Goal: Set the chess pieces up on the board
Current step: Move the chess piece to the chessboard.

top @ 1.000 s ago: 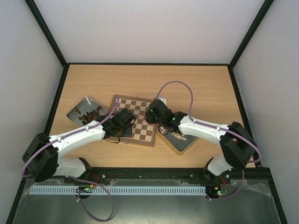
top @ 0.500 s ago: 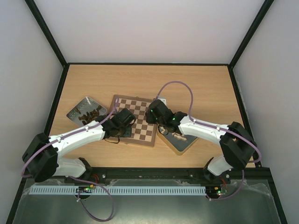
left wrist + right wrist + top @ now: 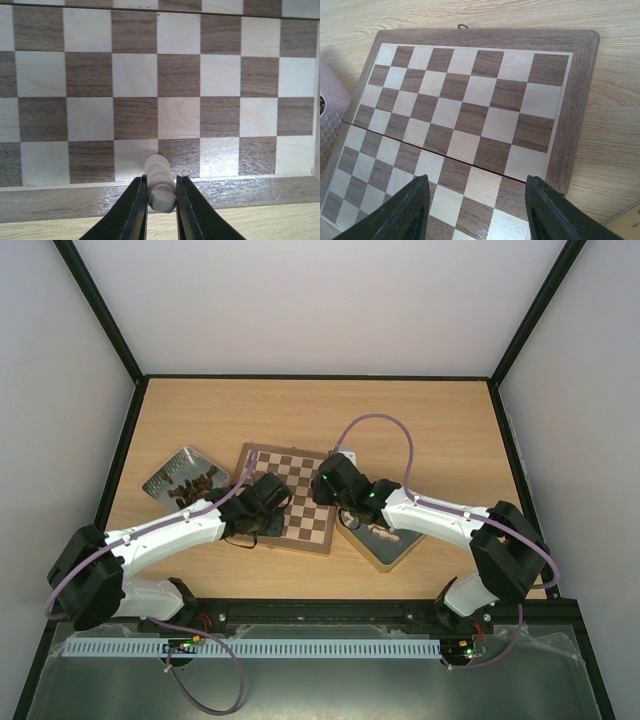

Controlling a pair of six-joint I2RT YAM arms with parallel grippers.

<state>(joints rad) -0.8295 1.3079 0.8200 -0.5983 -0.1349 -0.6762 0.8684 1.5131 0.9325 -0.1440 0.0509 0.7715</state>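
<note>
Pinching a pale chess piece [image 3: 159, 186] in the left gripper [image 3: 161, 180], closed narrow, at the near edge row of the board [image 3: 175, 115], apparently for seating there. Hovering over the board with the right gripper [image 3: 476, 180] wide and empty, likely to keep clear. Cannot tell piece type or whether its base touches.

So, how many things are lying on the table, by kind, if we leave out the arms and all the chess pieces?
board: 1
trays: 2, the grey tray and the square tray
Total: 3
</note>
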